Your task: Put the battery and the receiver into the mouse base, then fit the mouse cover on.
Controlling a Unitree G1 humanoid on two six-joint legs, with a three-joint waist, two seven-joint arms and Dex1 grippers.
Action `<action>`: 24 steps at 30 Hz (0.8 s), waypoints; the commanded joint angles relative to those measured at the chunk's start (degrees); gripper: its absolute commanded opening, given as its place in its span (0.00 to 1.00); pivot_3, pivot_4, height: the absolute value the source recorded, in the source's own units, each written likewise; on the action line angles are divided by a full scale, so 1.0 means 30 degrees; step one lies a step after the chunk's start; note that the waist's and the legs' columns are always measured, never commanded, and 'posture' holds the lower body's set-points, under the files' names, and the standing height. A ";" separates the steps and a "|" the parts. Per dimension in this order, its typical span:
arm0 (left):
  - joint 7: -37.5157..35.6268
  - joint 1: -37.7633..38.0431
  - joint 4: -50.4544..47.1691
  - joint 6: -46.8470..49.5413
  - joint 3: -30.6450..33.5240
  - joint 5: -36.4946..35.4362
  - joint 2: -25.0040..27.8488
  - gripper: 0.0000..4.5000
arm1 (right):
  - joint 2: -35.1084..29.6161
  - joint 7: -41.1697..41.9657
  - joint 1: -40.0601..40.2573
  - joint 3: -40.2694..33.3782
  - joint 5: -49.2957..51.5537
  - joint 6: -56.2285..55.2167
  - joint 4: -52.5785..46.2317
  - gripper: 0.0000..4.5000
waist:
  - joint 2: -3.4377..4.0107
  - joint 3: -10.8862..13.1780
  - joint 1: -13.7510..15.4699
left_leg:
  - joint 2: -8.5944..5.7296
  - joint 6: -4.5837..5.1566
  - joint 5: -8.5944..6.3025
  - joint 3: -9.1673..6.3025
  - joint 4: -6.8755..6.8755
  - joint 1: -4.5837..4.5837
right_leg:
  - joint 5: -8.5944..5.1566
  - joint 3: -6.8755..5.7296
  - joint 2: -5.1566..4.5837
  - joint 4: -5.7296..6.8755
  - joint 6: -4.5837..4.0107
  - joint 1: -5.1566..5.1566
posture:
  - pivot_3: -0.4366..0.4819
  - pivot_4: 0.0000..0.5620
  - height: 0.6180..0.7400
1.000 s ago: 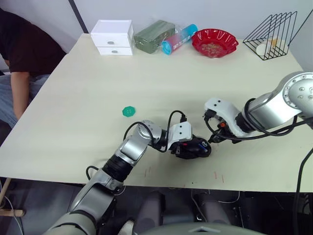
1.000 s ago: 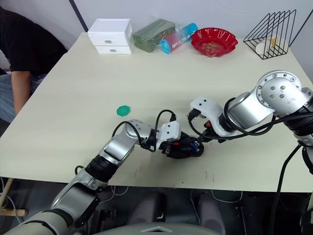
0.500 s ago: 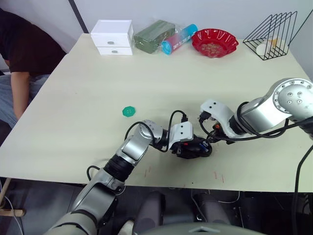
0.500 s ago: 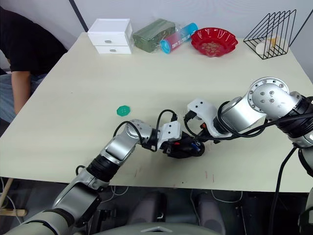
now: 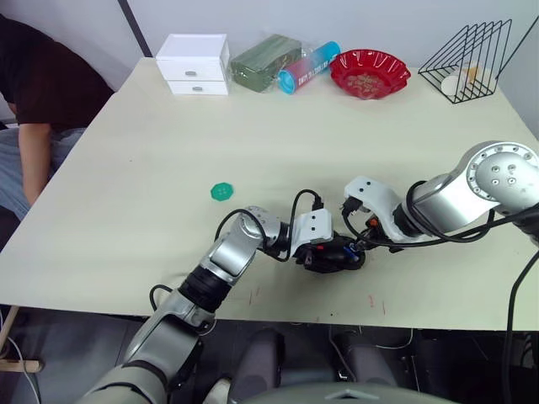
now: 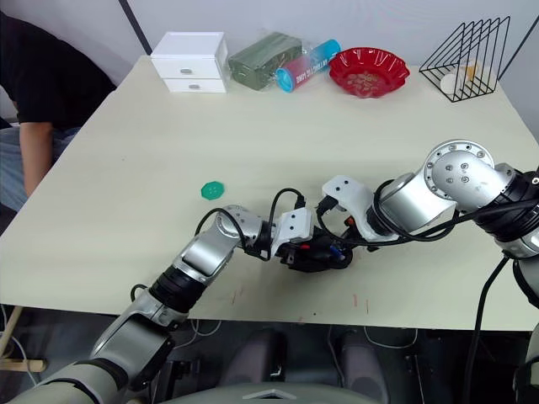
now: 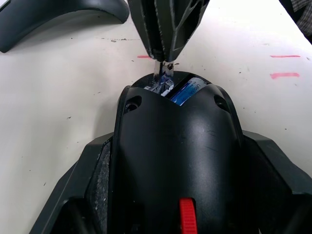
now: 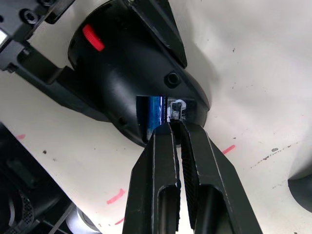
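The black mouse base (image 5: 338, 255) lies near the table's front edge, and my left gripper (image 5: 324, 252) is shut on its sides. Its red patch (image 7: 187, 217) faces the left wrist camera. The blue battery (image 8: 155, 109) lies in the open recess at the base's far end. My right gripper (image 8: 176, 127) comes in from the right, shut on the small silver receiver (image 7: 163, 80), which sits at the recess right beside the battery. The glossy mouse cover (image 7: 53, 14) lies on the table just beyond the base.
A green disc (image 5: 221, 192) lies left of centre. Along the back stand a white drawer box (image 5: 195, 64), a green pack (image 5: 265, 61), a blue tube (image 5: 309, 66), a red bowl (image 5: 370, 72) and a wire rack (image 5: 468, 61). A person (image 5: 34, 101) sits at the left.
My right gripper has moved down a little at the open end of the mouse base. The left gripper and the base have stayed put.
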 commanded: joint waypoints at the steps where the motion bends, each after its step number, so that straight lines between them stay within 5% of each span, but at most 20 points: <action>1: 0.0273 0.0379 0.0080 0.0368 -0.0671 0.0382 -0.0058 0.66 | 0.0128 -0.0379 0.0076 -0.0199 0.0337 -0.0293 -0.0116 0.00 | 0.0000 0.0000 0.0000 | 0.0000 0.0000 0.0000 0.0000 0.0000 0.0000 | 0.0000 0.0000 0.0000 0.0000 0.0000 0.0000 | 0.48 0.27 1.00; 24: 0.0493 0.0647 -0.0646 0.0990 -0.0780 0.0275 -0.0011 0.66 | -0.0055 -0.1425 0.0316 -0.0144 0.0337 0.0105 0.0461 0.00 | 0.0000 0.0000 -0.0005 | 0.0005 0.0002 -0.0001 0.0001 -0.0002 -0.0002 | -0.0001 0.0000 -0.0002 -0.0012 -0.0001 0.0000 | 0.48 0.27 1.00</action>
